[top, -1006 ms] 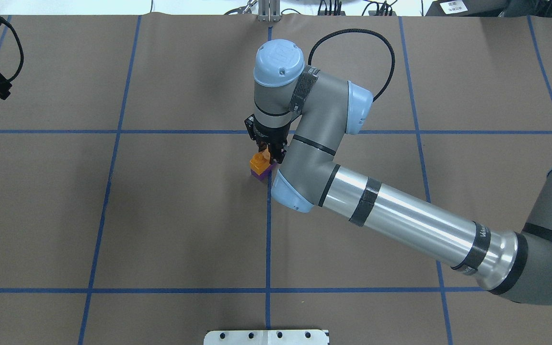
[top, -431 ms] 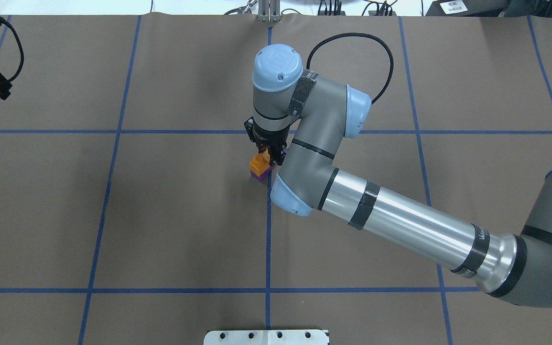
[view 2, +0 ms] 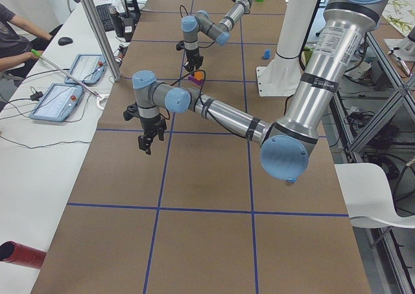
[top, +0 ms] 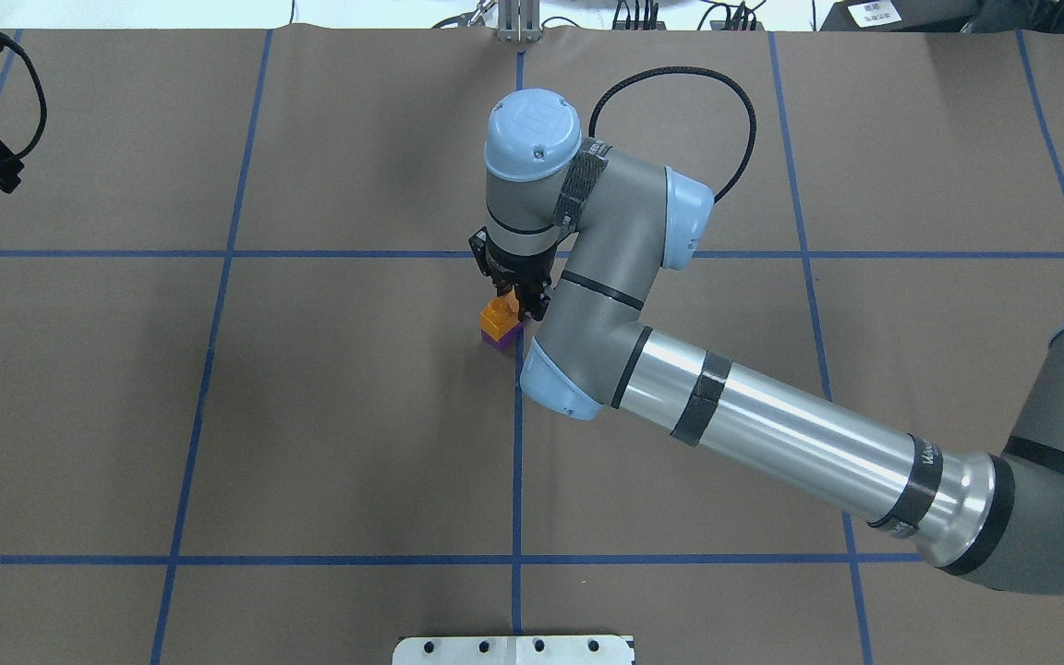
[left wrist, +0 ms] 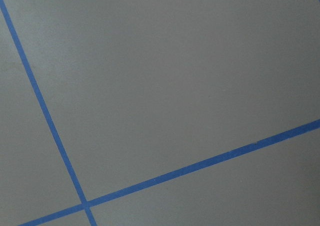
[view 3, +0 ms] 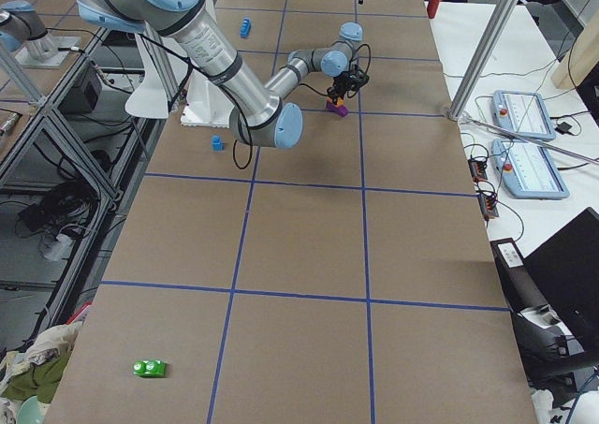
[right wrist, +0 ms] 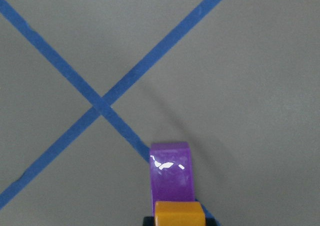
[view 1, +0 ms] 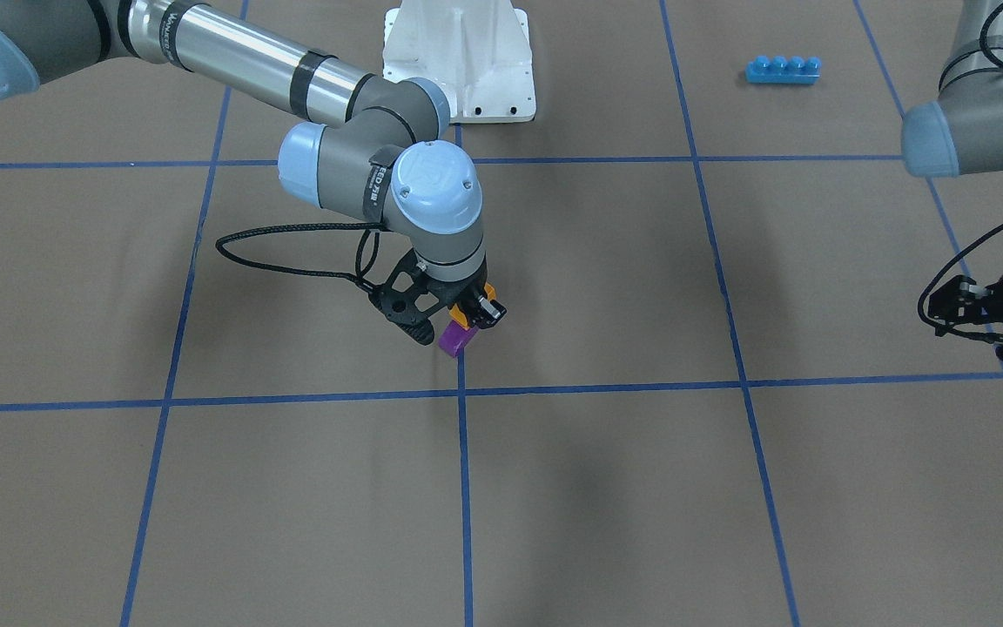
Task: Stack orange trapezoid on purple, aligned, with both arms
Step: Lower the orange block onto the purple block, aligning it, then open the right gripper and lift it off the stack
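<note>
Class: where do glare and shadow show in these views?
Right wrist view: white glare patches on the glossy purple plastic block, a faint shadow streak beyond it; overhead view: bright sheen along the right arm's silver tube; left wrist view: flat, even light, no glare.

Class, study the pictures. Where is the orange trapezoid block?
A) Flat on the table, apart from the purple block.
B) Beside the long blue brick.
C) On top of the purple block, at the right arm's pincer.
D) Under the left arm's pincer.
C: the overhead view shows the orange trapezoid block sitting on the purple block, with the right pincer directly at the pair.
</note>
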Action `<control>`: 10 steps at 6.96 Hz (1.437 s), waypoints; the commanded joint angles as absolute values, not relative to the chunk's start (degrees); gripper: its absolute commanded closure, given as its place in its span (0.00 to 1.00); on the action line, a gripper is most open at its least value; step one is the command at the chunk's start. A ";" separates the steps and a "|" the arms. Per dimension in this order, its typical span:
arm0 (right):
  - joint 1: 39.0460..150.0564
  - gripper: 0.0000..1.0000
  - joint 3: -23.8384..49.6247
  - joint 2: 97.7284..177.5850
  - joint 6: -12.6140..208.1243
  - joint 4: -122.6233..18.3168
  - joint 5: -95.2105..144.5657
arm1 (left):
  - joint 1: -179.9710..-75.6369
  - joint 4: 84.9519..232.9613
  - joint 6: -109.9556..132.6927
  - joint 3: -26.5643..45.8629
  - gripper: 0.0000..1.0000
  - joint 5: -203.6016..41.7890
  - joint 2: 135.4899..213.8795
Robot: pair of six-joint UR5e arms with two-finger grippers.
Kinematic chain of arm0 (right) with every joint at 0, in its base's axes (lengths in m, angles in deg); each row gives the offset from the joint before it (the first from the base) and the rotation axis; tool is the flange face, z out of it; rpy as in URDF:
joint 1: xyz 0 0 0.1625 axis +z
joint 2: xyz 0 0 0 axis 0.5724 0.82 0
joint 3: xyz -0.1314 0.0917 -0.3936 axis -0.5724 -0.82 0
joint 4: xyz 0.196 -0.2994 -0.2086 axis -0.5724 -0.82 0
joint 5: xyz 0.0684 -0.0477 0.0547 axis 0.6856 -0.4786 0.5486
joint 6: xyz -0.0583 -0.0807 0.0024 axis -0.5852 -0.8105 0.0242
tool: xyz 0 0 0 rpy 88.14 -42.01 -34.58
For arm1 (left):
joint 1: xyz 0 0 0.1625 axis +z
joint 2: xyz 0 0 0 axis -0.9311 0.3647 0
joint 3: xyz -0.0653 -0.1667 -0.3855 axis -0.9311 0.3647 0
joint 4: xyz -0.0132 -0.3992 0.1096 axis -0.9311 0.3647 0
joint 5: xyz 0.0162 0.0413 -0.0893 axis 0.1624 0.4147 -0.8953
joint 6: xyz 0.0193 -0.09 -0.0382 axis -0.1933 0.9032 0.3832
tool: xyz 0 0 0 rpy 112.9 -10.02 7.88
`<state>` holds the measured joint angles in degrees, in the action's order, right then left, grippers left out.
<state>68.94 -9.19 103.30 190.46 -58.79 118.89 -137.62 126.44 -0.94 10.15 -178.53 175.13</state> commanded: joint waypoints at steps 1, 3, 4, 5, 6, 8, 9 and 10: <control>69.02 0.01 -8.56 104.05 190.76 -56.71 118.99 | -137.60 126.96 -0.90 9.74 0.00 -178.46 175.30; 69.20 0.00 -6.03 105.72 190.24 -56.70 118.99 | -137.60 127.14 -0.90 9.47 0.00 -178.46 175.39; 69.28 0.00 -5.66 105.73 190.24 -56.88 119.25 | -137.69 127.14 -0.90 9.47 0.00 -178.46 175.48; 69.37 0.00 -5.22 105.90 190.15 -56.88 119.43 | -137.69 127.14 -0.90 9.47 0.00 -178.46 175.48; 69.37 0.00 -4.26 105.99 190.15 -56.97 119.52 | -137.69 127.14 -0.90 9.47 0.00 -178.46 175.66; 68.85 0.00 -4.08 105.91 190.15 -57.14 118.99 | -137.69 127.14 -0.90 9.47 0.00 -178.46 175.66; 68.93 0.00 -3.73 105.91 190.06 -57.41 118.99 | -137.69 127.14 -0.90 9.47 0.00 -178.55 175.66; 70.24 0.00 -0.51 106.08 187.71 -61.06 118.99 | -137.86 127.31 -0.90 9.47 0.00 -178.55 175.74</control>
